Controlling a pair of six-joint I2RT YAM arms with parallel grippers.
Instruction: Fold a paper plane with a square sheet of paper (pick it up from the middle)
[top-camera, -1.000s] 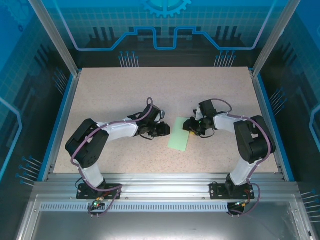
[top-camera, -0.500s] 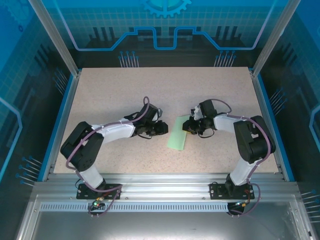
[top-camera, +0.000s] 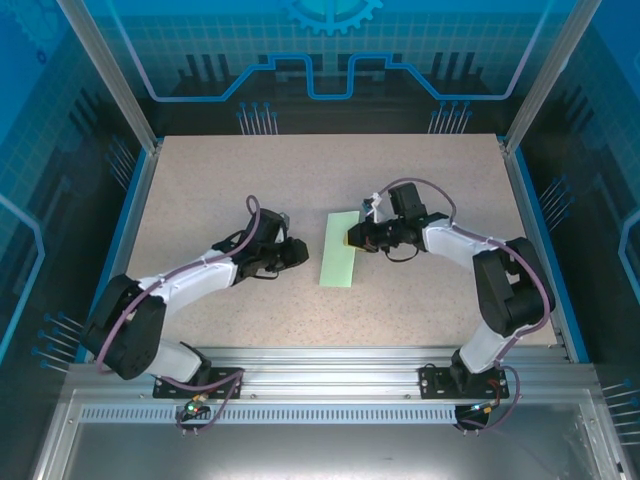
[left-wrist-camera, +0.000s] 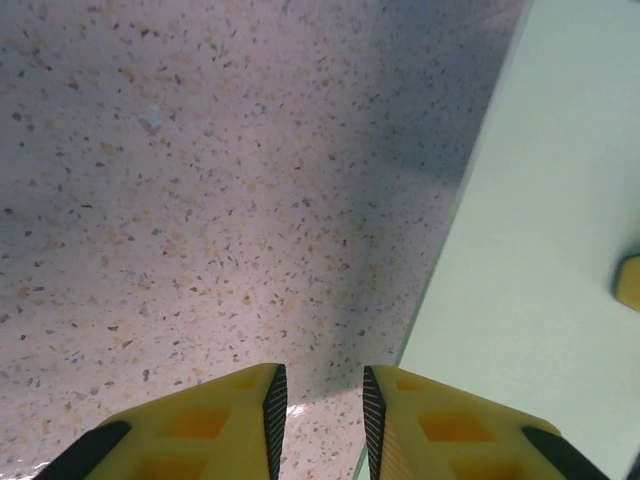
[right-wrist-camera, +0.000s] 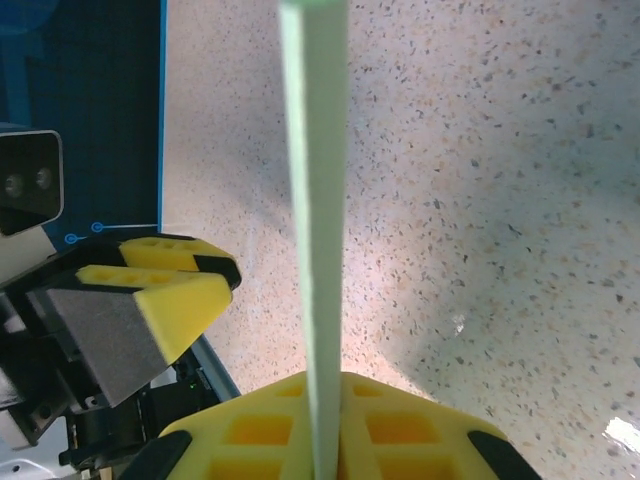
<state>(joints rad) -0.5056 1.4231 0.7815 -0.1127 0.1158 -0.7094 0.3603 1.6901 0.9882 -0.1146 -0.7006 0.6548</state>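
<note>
1. Since one second ago, both grippers and the sheet of paper (top-camera: 338, 255) have shifted toward the left side of the table (top-camera: 200, 180). The left gripper is now higher above the table.
2. The right gripper (top-camera: 352, 238) is closed on the sheet of paper. In the right wrist view its yellow fingers (right-wrist-camera: 400, 430) meet on the sheet, which runs edge-on straight ahead from between them.
3. In the top view the sheet shows as a long, narrow, pale green rectangle. The right gripper holds it by the long edge nearest to itself, a little toward the far end.
4. Whether the sheet touches the table cannot be told.
5. The left gripper (top-camera: 300, 253) has its jaws a narrow gap apart, with nothing between them.
6. The sheet lies just ahead of the left gripper and to one side. In the left wrist view its long edge runs down to the tip of one finger (left-wrist-camera: 440, 430).
7. Both grippers face each other, with the sheet between them.
</note>
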